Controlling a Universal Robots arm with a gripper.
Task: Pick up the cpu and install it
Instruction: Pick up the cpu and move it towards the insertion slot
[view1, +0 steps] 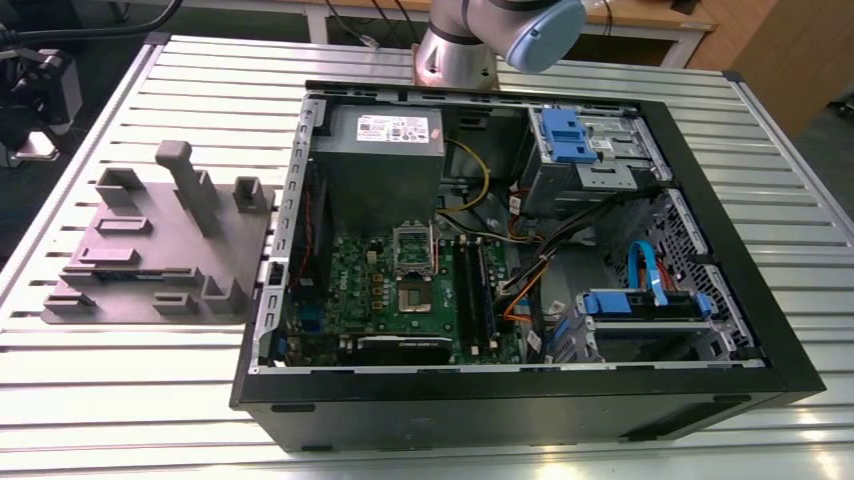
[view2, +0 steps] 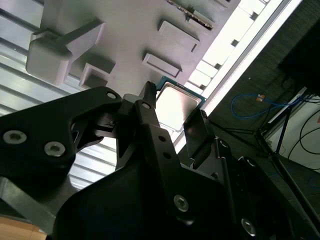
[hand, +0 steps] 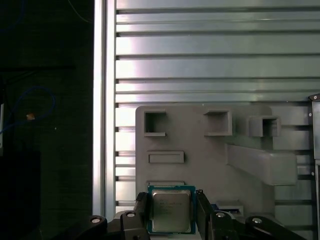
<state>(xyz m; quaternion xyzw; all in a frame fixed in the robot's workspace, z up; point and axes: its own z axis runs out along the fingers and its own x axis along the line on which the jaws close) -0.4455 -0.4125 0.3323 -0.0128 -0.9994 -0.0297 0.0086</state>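
Observation:
The cpu (hand: 171, 210) is a small square chip with a shiny metal top and a thin green-blue rim. My gripper (hand: 171, 212) is shut on it, one black finger (hand: 142, 207) against each side. In the second wrist view the cpu (view2: 179, 102) shows between the same fingers of the gripper (view2: 175, 114). It hangs above the grey fixture plate (hand: 200, 160), near that plate's edge. In the exterior view the fixture plate (view1: 160, 250) lies at the exterior view's left of the open computer case (view1: 534, 260). The motherboard's socket (view1: 415, 270) stands open.
The slatted metal table (view1: 441, 420) carries both plate and case. Raised blocks and a tall post (view1: 187, 185) stick up from the plate. Cables, drive cages (view1: 594, 150) and a power supply (view1: 380, 140) crowd the case. The arm's base (view1: 461, 55) stands behind the case.

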